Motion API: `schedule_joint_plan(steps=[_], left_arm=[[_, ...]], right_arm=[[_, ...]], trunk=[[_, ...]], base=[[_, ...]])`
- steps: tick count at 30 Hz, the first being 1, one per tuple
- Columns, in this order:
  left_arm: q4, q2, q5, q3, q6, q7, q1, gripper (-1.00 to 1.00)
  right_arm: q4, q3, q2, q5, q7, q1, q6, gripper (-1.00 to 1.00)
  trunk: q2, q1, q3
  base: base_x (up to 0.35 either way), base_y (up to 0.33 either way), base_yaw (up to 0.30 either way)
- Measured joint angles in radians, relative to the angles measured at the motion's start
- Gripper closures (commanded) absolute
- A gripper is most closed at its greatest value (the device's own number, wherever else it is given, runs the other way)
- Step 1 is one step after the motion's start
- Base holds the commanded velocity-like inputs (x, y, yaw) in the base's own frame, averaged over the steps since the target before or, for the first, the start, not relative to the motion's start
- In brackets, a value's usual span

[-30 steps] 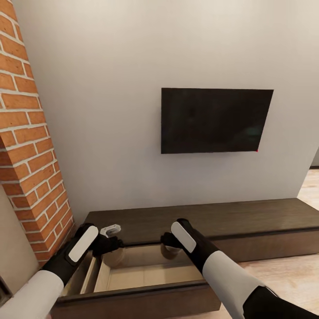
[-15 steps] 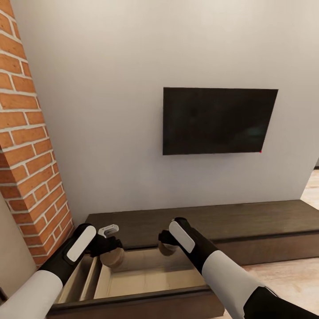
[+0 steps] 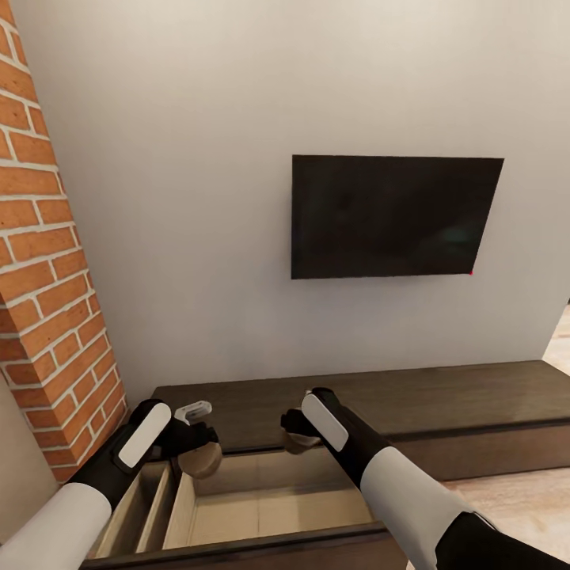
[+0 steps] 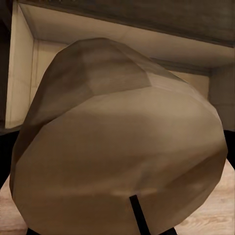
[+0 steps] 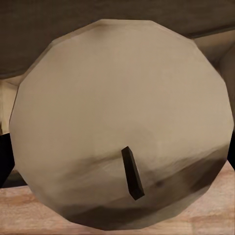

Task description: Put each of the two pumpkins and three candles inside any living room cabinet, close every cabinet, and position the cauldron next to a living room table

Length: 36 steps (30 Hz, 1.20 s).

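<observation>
The cabinet (image 3: 443,396) is a long low dark brown unit along the wall. Its left drawer (image 3: 277,507) is pulled out and shows a pale wood inside. My left gripper (image 3: 196,445) is shut on a beige candle (image 3: 201,461) (image 4: 117,147) above the drawer's back left corner. My right gripper (image 3: 294,431) is shut on a second beige candle (image 3: 299,443) (image 5: 120,127) over the drawer's back edge. Each wrist view looks at the candle's top, with its dark wick. The pumpkins, the cauldron and the table are out of view.
A brick column (image 3: 47,317) rises close on the left. A black TV (image 3: 392,215) hangs on the grey wall above the cabinet. A small pale grey part of my own wrist shows by my left gripper. Wood floor (image 3: 522,495) lies at the right.
The whole view has shifted a little, so the drawer sits lower in the picture. Both grippers keep their candles and hold nearly the same places above the drawer's back.
</observation>
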<state>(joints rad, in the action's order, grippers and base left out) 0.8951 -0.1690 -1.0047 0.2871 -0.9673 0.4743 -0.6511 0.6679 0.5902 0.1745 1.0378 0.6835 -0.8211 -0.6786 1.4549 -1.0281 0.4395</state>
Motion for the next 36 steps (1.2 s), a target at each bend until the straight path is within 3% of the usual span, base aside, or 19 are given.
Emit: schedule_joint_plan(steps=[3,17,21,29,36], left_arm=[[0.001,0.000,0.000,-0.001,0.000,0.000,0.000,1.00],[-0.002,0.000,-0.003,-0.002,-0.003,0.001,0.000,1.00],[-0.002,-0.001,0.002,-0.048,-0.005,0.000,0.001,1.00],[-0.004,0.000,-0.002,-0.054,-0.001,-0.001,0.001,1.00],[-0.004,-0.002,-0.002,-0.055,0.000,-0.004,0.001,1.00]], right_arm=[[0.000,0.000,0.000,-0.002,-0.008,0.000,-0.001,1.00],[0.002,0.005,0.000,-0.004,-0.055,0.000,-0.003,1.00],[0.003,0.005,0.000,-0.004,-0.058,0.000,-0.004,1.00],[0.003,0.006,0.000,-0.016,-0.058,0.000,-0.004,1.00],[0.002,0.048,0.000,-0.016,-0.056,0.000,0.033,1.00]], trunk=[[0.000,0.000,0.000],[0.098,-0.054,0.044],[0.126,-0.069,0.056],[0.182,-0.100,0.081],[0.231,-0.126,0.095]], base=[[0.000,0.000,0.000],[0.000,0.000,0.000],[0.000,0.000,0.000],[0.000,0.000,0.000],[0.000,0.000,0.105]])
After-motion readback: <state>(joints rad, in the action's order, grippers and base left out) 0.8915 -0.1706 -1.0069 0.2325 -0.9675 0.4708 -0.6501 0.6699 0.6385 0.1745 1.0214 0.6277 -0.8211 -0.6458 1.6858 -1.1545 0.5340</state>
